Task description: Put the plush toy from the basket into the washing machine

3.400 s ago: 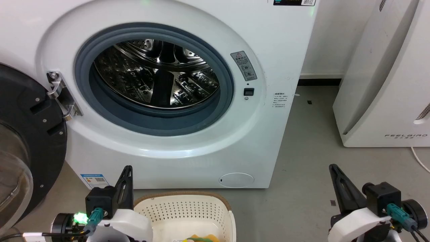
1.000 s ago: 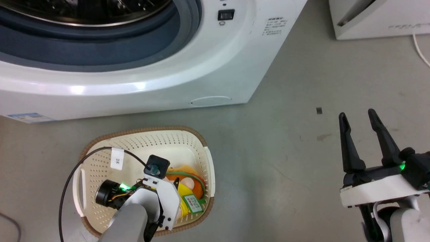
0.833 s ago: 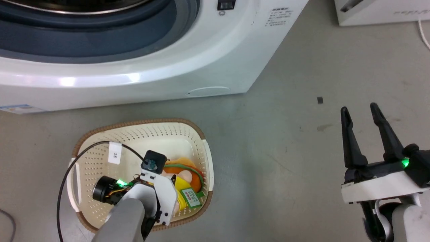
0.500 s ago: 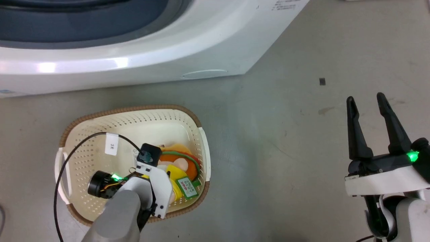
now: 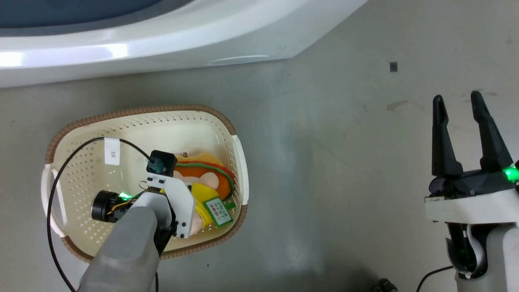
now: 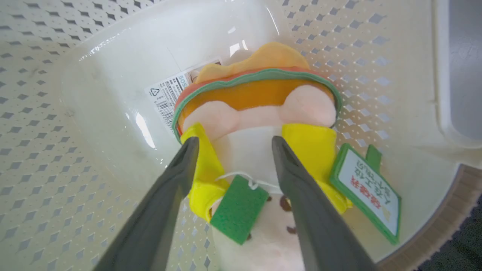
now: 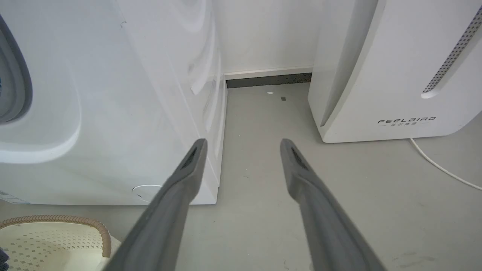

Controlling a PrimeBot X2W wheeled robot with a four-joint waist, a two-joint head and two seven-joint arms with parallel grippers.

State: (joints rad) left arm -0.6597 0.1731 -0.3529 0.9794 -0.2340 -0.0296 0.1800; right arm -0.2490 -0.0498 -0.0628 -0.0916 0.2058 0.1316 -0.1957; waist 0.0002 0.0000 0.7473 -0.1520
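Grey concrete floor, head view. Left gripper down inside basket at 8 o'clock, fingers parted, straddling plush toy body; contact unclear. Toy lies on basket bottom, against wall toward 3 o'clock, green-white tag beside it. Right gripper at 4 o'clock, well apart from basket, fingers apart, empty, above floor. Washing machine along 12 o'clock edge. White FEELBIRD appliance beyond, in right wrist view.

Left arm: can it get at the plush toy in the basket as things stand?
Probably yes. The left pincer is open inside the basket, its fingers either side of the plush toy's body. The toy's green tag lies between them too.
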